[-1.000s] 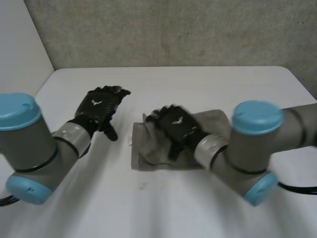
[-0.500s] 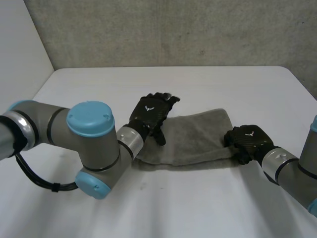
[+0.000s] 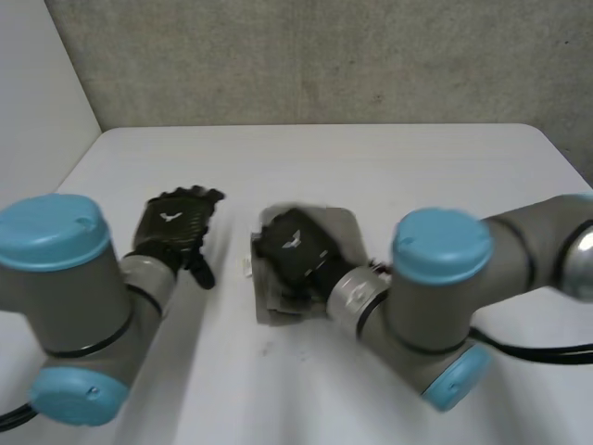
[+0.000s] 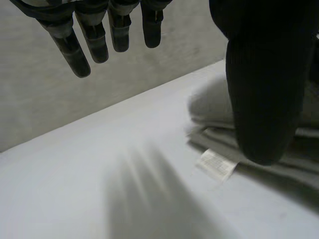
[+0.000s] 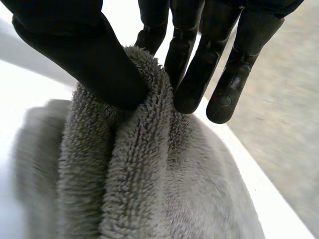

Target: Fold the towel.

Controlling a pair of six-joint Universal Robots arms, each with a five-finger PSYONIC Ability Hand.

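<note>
While the right hand [image 3: 289, 248] holds the doubled towel [image 3: 341, 230] near the middle of the table [image 3: 389, 158], the head view suggests the fold should be laid flat with its edges matched before the pinch lets go. Left of the towel and apart from it, the left hand [image 3: 174, 225] hovers over bare table.

From the left wrist, that hand's fingers [image 4: 94, 37] hang straight and spread, holding nothing. The towel lies just beside its thumb, with a white label [image 4: 215, 165] poking out at the towel's left edge.

From the right wrist, the right hand pinches a thick ridge of towel between thumb and fingers [image 5: 197, 69]. The likely hindrance is the layers bunched under that pinch, and the free left hand could smooth them.
</note>
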